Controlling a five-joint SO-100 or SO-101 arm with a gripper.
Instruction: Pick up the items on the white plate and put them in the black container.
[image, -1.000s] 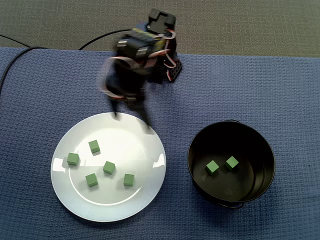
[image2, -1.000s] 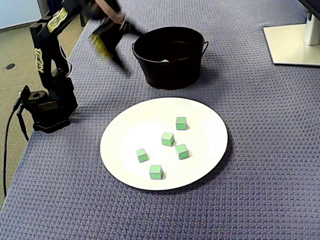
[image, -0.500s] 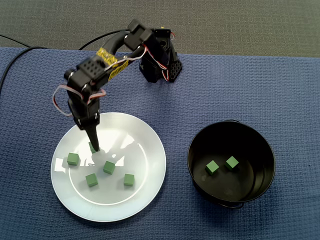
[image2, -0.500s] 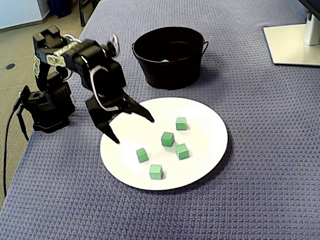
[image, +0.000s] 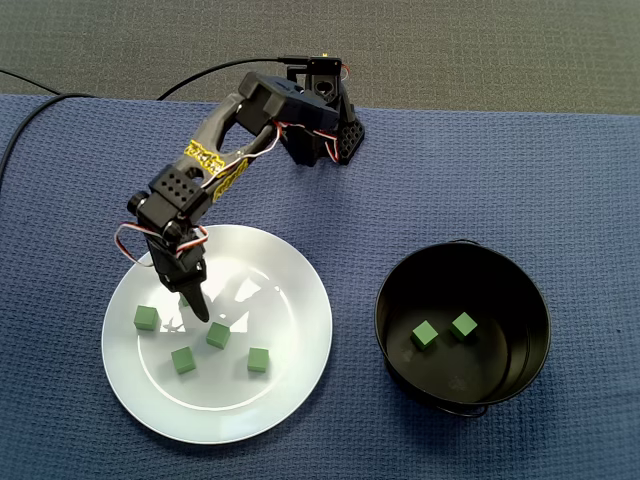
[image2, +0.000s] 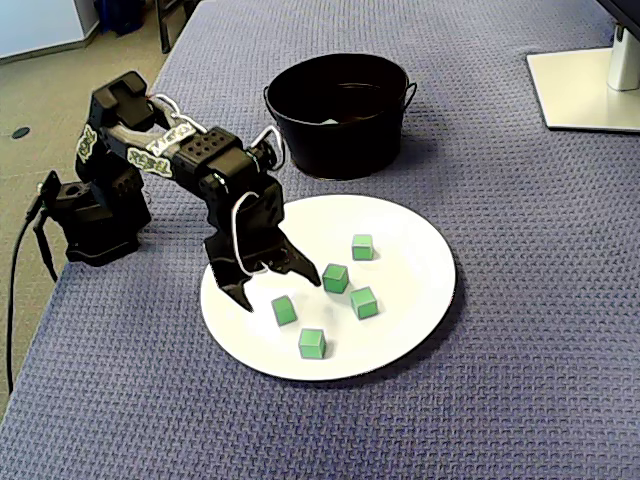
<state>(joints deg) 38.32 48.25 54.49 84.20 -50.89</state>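
Green cube, one of five on the white plate, lies between the parted fingers of my gripper, set low, I judge, to close and carry it to the black container, already holding two.

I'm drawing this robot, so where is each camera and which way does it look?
A fixed view: overhead, looking straight down on the round white plate and round black container; whole black arm enters from top.
A fixed view: beside the plate, slanting down toward the container beyond; arm at left.
Shared: plate, container, open fingers, five small green cubes.
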